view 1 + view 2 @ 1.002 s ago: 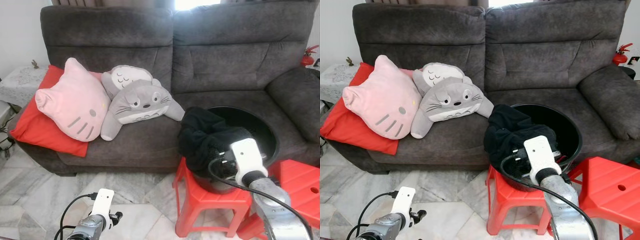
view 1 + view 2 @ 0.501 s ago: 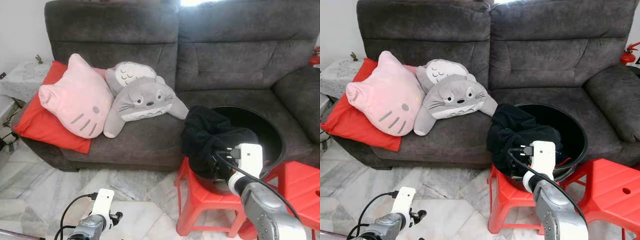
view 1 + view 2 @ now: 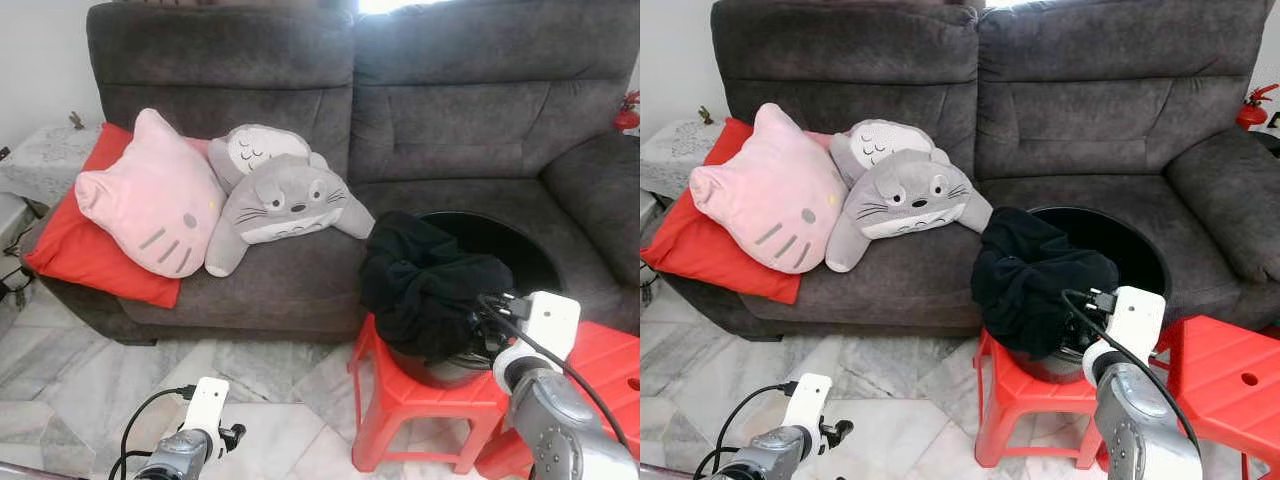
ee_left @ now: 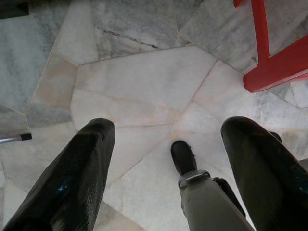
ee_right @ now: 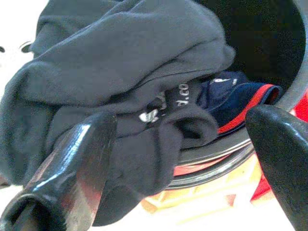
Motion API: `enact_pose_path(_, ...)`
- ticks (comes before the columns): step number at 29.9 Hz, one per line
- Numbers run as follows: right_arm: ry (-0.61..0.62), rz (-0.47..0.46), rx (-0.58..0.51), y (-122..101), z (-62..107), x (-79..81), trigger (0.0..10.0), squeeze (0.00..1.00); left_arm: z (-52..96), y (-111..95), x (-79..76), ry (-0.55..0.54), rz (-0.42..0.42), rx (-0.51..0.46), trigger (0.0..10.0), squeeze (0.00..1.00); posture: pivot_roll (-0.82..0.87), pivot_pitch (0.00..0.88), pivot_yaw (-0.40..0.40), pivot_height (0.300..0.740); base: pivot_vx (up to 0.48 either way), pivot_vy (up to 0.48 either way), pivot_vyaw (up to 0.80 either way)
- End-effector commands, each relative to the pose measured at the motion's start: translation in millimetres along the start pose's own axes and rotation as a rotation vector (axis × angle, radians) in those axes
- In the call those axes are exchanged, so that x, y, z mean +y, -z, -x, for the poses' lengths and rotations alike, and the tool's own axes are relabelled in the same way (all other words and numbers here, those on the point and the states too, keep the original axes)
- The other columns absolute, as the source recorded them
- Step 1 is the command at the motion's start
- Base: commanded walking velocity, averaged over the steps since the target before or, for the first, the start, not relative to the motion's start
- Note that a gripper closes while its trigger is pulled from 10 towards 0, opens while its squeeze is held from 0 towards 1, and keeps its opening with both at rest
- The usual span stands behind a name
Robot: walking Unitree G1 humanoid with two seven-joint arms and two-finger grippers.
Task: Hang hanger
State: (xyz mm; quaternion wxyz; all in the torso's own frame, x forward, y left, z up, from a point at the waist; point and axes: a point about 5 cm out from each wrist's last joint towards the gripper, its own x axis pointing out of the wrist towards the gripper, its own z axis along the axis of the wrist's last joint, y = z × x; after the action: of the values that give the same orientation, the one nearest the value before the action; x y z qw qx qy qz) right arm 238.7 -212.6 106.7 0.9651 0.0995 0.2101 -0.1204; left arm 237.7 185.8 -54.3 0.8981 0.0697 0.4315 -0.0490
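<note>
Moved: right gripper (image 5: 183, 159) shifted rightward beside the tub (image 3: 1140, 262).
Fingers: both grippers spread, empty.
Risk: black clothes (image 3: 1035, 280) might snag and spill.

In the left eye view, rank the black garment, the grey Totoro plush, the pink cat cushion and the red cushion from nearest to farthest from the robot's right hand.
1. Black garment, draped over the black tub's rim, just ahead of the right hand.
2. Grey Totoro plush, on the sofa seat, further left.
3. Pink cat cushion, left of the plush.
4. Red cushion, at the sofa's far left end.
</note>
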Motion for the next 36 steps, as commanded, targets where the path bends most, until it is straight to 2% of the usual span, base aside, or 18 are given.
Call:
enact_pose_path(1,0.003,-0.021,0.003,1,-0.3,-0.8,10.0,0.0,0.5,3,1.9,0.001,-0.003,0.019,10.0,0.0,-0.17,0.0,0.037,0.74,0.0,0.0,0.0)
enact_pose_path(6,0.012,-0.091,0.027,4,-6.0,-3.1,10.0,0.0,0.5,3,2.1,0.0,-0.004,0.019,10.0,0.0,-0.17,0.0,0.038,0.74,0.0,0.0,0.0)
enact_pose_path(13,0.017,-0.091,0.016,-1,-14.4,-8.0,10.0,0.0,0.6,4,2.3,0.0,-0.006,0.019,10.0,0.0,-0.17,0.0,0.038,0.74,0.0,0.0,0.0)
enact_pose_path(21,-0.02,-0.131,0.062,7,-21.7,-5.7,10.0,0.0,0.6,4,2.4,0.0,-0.007,0.02,10.0,0.0,-0.17,0.0,0.038,0.74,0.0,0.0,0.0)
enact_pose_path(36,-0.112,-0.066,0.088,8,-28.3,-0.9,10.0,0.0,0.7,4,2.9,-0.002,-0.017,0.022,10.0,0.0,-0.17,0.0,0.041,0.74,0.0,0.0,0.0)
